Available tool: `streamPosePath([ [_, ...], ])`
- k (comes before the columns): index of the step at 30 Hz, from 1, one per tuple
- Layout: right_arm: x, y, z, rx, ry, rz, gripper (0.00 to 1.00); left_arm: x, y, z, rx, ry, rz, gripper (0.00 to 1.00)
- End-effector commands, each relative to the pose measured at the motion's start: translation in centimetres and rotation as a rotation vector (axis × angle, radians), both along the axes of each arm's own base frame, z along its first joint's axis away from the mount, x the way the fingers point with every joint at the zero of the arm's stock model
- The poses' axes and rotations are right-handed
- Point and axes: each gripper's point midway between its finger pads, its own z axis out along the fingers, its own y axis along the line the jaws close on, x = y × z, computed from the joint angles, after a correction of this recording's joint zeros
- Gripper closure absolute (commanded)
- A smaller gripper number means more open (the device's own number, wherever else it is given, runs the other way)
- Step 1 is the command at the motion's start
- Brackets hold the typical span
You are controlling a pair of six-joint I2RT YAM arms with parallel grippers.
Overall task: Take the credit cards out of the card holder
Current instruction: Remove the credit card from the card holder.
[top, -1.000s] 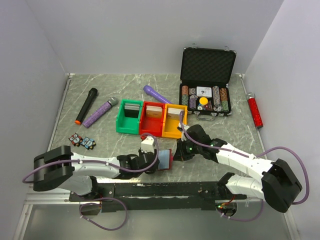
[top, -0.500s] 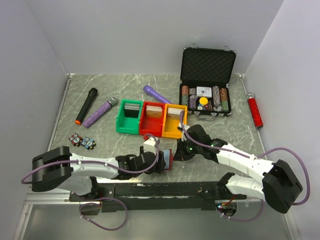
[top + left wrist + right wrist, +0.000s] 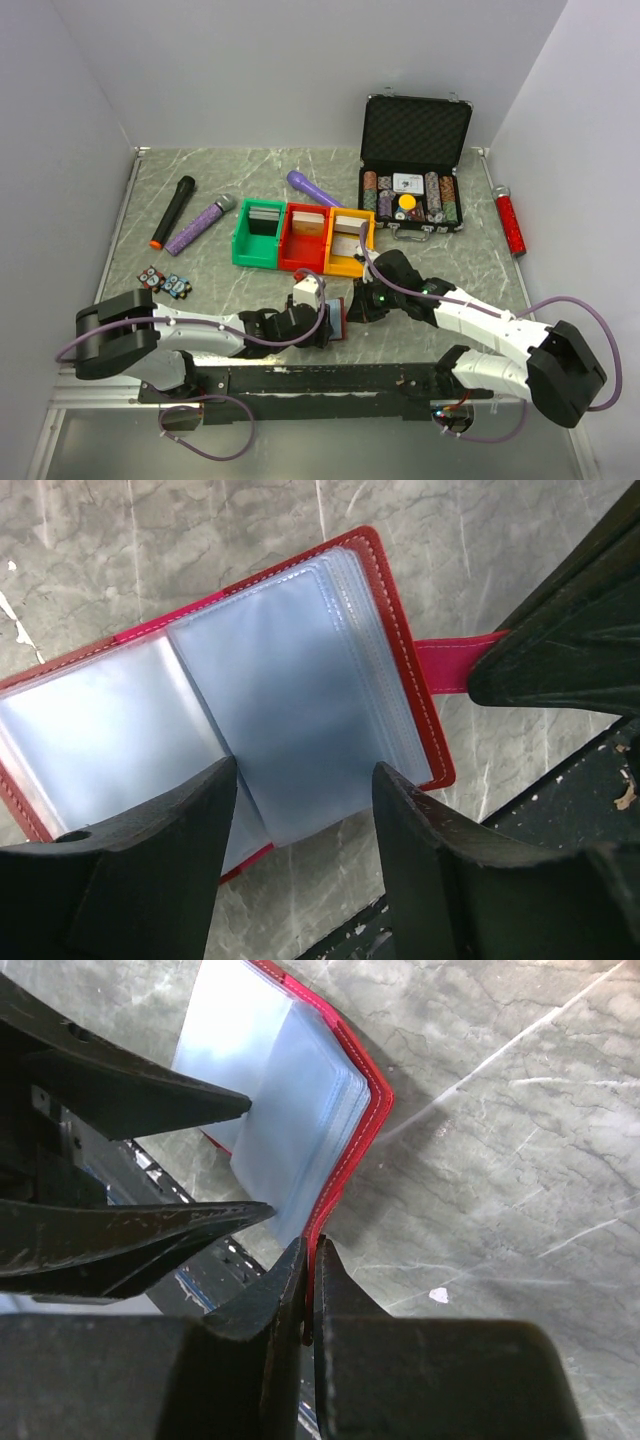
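The card holder [image 3: 300, 680] lies open on the marble table near the front rail, red cover down and pale blue sleeves fanned up. My left gripper [image 3: 305, 770] is open, its two fingers straddling the near edge of the sleeves and pinching nothing. My right gripper [image 3: 310, 1245] is shut on the card holder's [image 3: 300, 1090] red snap tab at the cover's edge. From above, the left gripper [image 3: 322, 324] and the right gripper [image 3: 350, 310] meet at the card holder [image 3: 337, 318]. I cannot make out any credit cards in the cloudy sleeves.
Behind the holder stand a green bin [image 3: 257, 250], a red bin [image 3: 303, 252] and a yellow bin [image 3: 345, 262], each with cards inside. An open black chip case [image 3: 415, 135] sits at the back right. Microphones [image 3: 173, 211] lie at the left, a red tube [image 3: 511, 222] at the right.
My left gripper's jaws have spread wider, and its wrist has shifted slightly right towards the holder. The right gripper has stayed clamped on the tab.
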Motion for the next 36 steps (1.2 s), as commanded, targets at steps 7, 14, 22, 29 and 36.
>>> streamPosePath([
  [7, 0.4, 0.8, 2.1, 0.05, -0.053, 0.015, 1.0, 0.4, -1.1, 0.2, -0.007, 0.006, 0.014, 0.56],
  [14, 0.4, 0.9, 2.2, 0.05, -0.055, 0.019, 1.0, 0.7, 0.0, 0.6, -0.021, -0.002, 0.059, 0.68],
  [22, 0.5, 1.0, 2.3, 0.045, -0.054, 0.027, 1.0, 0.4, 0.8, 2.6, -0.099, -0.025, 0.057, 0.47],
  [29, 0.6, 1.2, 2.5, 0.053, -0.053, 0.025, 1.0, 0.2, -0.7, 4.5, -0.134, -0.054, -0.017, 0.3],
  [36, 0.5, 1.2, 2.7, 0.052, -0.052, 0.03, 1.0, 0.1, -2.0, 3.0, -0.1, -0.026, -0.035, 0.37],
])
